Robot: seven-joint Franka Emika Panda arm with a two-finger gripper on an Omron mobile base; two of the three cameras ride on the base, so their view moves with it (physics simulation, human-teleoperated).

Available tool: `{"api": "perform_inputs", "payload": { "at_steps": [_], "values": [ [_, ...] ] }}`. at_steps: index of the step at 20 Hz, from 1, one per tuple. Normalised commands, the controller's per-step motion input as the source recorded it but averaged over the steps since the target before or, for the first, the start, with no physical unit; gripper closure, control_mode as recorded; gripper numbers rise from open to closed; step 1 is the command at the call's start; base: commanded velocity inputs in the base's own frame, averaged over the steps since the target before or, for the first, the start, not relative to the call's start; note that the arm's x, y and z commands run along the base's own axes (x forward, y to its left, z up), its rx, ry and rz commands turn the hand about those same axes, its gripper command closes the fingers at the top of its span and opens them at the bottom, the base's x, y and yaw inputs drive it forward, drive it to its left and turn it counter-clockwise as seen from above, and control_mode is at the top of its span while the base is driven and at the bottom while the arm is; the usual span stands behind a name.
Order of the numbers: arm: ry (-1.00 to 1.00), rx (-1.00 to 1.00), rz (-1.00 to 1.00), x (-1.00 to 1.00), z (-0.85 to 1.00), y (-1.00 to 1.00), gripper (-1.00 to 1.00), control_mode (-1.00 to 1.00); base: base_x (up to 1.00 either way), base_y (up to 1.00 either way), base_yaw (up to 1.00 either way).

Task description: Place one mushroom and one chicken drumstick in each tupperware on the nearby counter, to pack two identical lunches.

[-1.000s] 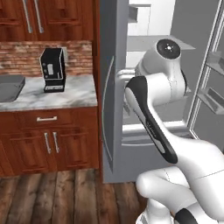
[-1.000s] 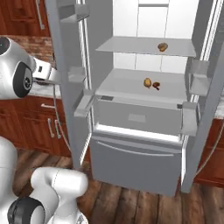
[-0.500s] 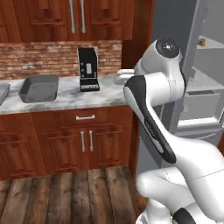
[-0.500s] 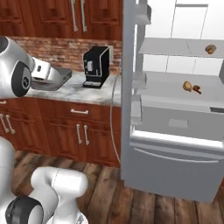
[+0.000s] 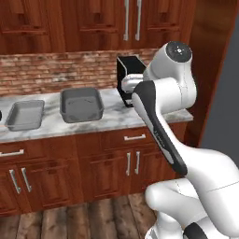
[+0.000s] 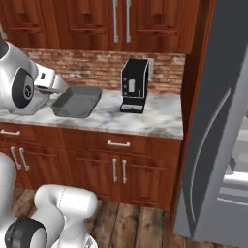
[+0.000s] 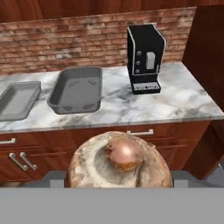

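We've swung from the fridge to the counter; our gripper clamps a mushroom, stem facing the camera.

We see flat, even, bright rendered light with only soft shadows under the trays on the counter, no glare, slightly soft, blocky detail in both base views, and the mushroom looming close and a little blurred.
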Motion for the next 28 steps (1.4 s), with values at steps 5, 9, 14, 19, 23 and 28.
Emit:
{"api": "perform_inputs", "payload": {
  "at_steps": [5, 9, 14, 19, 23, 28],
  "values": [
    [0.00, 0.00, 0.00, 0.00, 0.00, 0.00, 1.00, 1.00, 0.69, 1.00, -0.11],
    [0.00, 0.00, 0.00, 0.00, 0.00, 0.00, 1.00, 1.00, 0.46, 1.00, -0.09],
    [0.00, 0.00, 0.00, 0.00, 0.00, 0.00, 1.00, 1.00, 0.45, 1.00, -0.08],
    [0.00, 0.00, 0.00, 0.00, 0.00, 0.00, 1.00, 1.00, 0.51, 0.87, -0.06],
    [0.00, 0.00, 0.00, 0.00, 0.00, 0.00, 1.00, 1.00, 0.36, -0.01, 0.00],
    [0.00, 0.00, 0.00, 0.00, -0.39, -0.19, 1.00, -1.00, 0.02, -0.12, 0.00]
  ]
}}
